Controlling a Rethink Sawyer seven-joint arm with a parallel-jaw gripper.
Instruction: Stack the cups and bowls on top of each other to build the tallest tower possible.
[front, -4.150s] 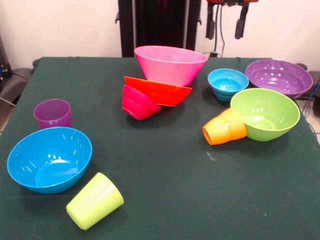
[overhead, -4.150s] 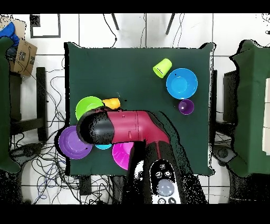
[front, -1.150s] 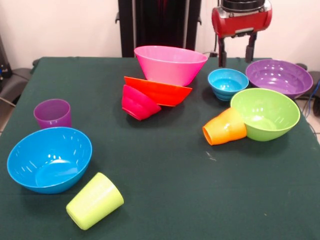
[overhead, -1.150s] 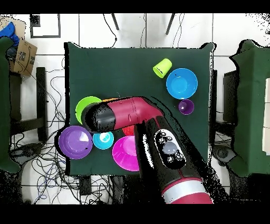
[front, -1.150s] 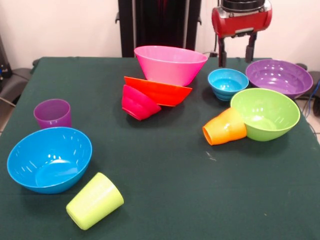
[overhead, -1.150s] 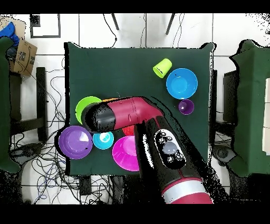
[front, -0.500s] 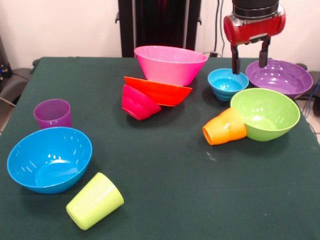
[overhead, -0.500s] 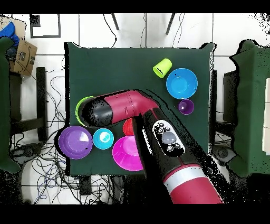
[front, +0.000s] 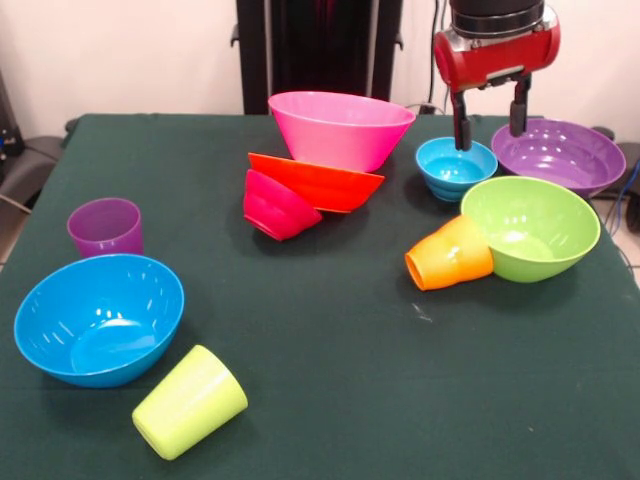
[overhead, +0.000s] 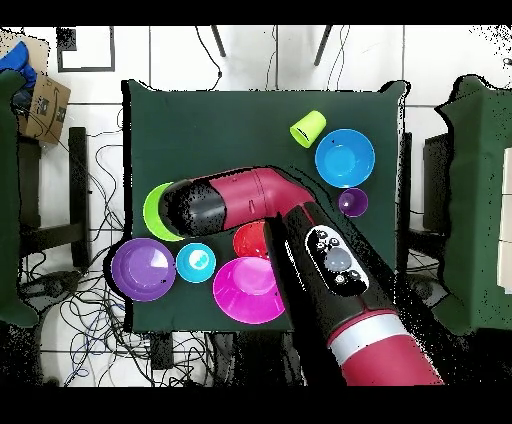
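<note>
Two spread, empty fingers of the tool (front: 490, 122) above the lime green bowl.

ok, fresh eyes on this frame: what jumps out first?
The red gripper, fingers apart, hangs over the lime green bowl at the table's right. Centre back, the leaning pile of red, orange and pink bowls stands out. The orange cup lies tipped against the lime green bowl.
</note>
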